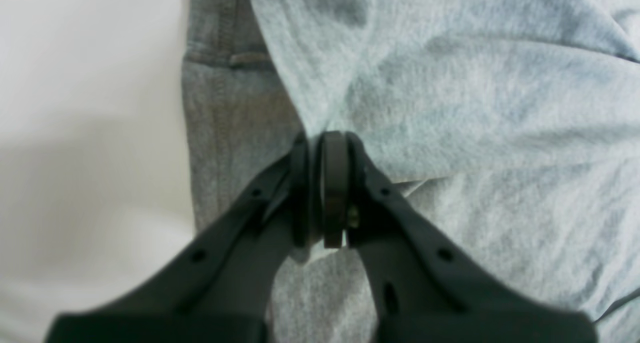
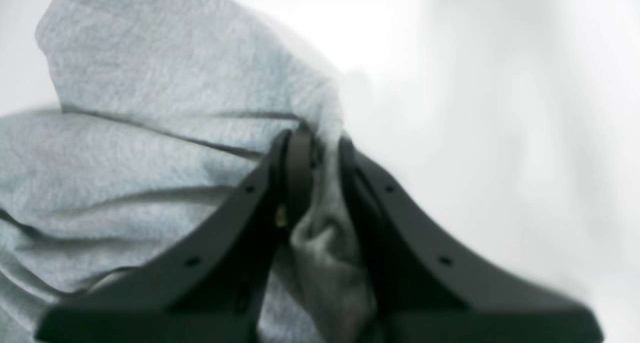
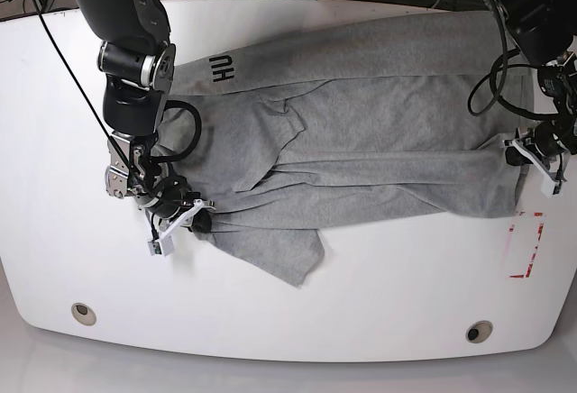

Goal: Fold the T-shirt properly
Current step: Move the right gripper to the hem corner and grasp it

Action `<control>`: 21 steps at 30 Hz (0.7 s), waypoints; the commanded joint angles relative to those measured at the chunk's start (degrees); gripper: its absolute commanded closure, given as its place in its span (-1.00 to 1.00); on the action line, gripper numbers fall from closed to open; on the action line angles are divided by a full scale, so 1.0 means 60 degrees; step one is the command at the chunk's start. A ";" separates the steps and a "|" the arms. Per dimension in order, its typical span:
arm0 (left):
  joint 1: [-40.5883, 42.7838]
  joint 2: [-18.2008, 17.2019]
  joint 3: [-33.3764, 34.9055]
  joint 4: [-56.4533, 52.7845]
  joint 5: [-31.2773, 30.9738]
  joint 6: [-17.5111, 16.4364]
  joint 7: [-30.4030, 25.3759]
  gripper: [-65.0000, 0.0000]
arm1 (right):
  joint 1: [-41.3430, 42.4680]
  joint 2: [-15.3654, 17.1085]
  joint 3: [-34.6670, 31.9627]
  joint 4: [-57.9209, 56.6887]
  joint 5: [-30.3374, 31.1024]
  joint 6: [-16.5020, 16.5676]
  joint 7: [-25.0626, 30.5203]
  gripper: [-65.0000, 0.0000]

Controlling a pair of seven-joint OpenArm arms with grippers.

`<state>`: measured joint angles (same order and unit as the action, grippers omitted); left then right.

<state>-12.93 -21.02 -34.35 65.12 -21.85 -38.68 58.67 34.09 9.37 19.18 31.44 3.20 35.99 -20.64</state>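
Scene: a heather-grey T-shirt (image 3: 361, 141) lies spread and rumpled across a white surface (image 3: 270, 321), stretched between two dark robot arms.

T-shirt: it runs from the base view's left side to its right edge, creased lengthwise, with one sleeve (image 3: 293, 258) lying flat toward the near edge of the surface. Black block letters (image 3: 223, 69) show on the fabric near the far left corner.

Left gripper (image 1: 327, 148): clenched on a pinch of the grey cloth, the fabric gathering into folds where the dark fingers (image 1: 385, 208) meet. A stitched hem (image 1: 220, 83) runs just beside it, with bare white surface beyond. In the base view this gripper (image 3: 521, 148) sits at the shirt's right edge.

Right gripper (image 2: 320, 143): closed on a bunched ridge of cloth, which stands between the two fingers (image 2: 250, 208) and trails down toward the camera. In the base view it (image 3: 200, 217) grips the shirt's near left edge, close to the sleeve.

Right arm (image 3: 131, 50): a black jointed column with a looping cable (image 3: 185, 136), standing over the shirt's left end.

Surface details: red markings (image 3: 527, 244) lie just off the shirt's right edge, and two round holes (image 3: 83, 313) sit near the front rim.
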 commanded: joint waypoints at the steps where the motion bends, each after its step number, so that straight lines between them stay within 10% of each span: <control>1: -0.0197 -0.0182 -0.0012 0.0187 -0.0161 -0.0052 -0.0175 0.90 | 0.0275 0.0073 -0.0010 0.0130 -0.0175 0.0017 0.0005 0.84; 12: -0.0402 -0.0300 -0.0070 0.0113 0.0264 0.0900 -0.0204 -0.24 | 0.0231 0.0043 0.0020 0.0130 -0.0600 0.0017 0.0034 0.84; 21: -0.0930 -0.0783 -0.0070 0.0040 0.0352 0.1296 -0.0629 -0.27 | 0.0202 0.0043 0.0020 0.0130 -0.0585 0.0075 0.0034 0.84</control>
<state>-15.73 -24.71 -34.98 64.71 -18.33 -30.55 57.65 34.17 9.21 19.27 31.46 0.16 36.14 -19.92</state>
